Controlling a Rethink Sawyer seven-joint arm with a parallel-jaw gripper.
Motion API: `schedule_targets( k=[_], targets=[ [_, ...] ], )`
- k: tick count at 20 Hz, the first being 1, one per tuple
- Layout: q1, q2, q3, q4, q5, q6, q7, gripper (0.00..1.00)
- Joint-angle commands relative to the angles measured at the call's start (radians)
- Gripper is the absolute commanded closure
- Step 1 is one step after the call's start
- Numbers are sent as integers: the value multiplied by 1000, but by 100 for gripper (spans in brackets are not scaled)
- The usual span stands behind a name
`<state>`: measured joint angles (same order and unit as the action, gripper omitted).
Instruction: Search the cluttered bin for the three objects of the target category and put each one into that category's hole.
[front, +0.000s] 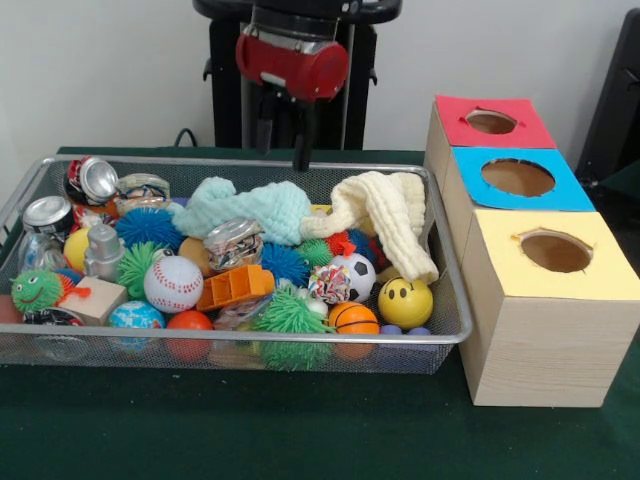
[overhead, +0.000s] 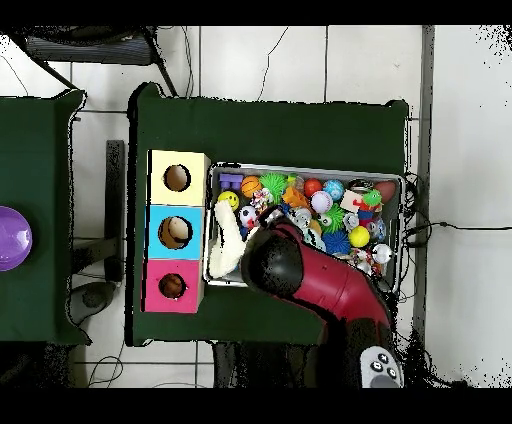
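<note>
The wire mesh bin (front: 250, 338) is full of clutter; it also shows in the overhead view (overhead: 300, 167). My gripper (front: 283, 157) hangs over the bin's far rim, above the pale green cloth (front: 245, 207). It is open and empty. No plush animal shows plainly; the cloths and balls cover much of the bin. The red-bordered hole (front: 491, 121) tops the farthest wooden box beside the bin, and it also shows in the overhead view (overhead: 172, 286). In the overhead view my red arm (overhead: 300, 275) covers the bin's middle.
A cream cloth (front: 390, 215) drapes over the bin's end nearest the boxes. The bin also holds a baseball (front: 173, 284), a yellow smiley ball (front: 405, 302), spiky balls, crushed cans (front: 92, 180) and an orange toy (front: 235, 287). Blue-bordered (front: 517, 177) and yellow-bordered (front: 556, 252) holes sit on nearer boxes.
</note>
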<state>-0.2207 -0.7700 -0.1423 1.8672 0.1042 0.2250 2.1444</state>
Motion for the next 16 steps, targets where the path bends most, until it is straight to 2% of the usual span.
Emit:
schedule_targets(
  k=[1, 5, 11, 16],
  targets=[
    [-41, 126, 135, -61, -65, -104, 36, 0],
    [-48, 172, 146, -77, -76, -162, 45, 0],
    [-68, 232, 164, -106, -97, -193, 47, 0],
    [-41, 250, 115, -133, -97, -145, 42, 0]
  ],
)
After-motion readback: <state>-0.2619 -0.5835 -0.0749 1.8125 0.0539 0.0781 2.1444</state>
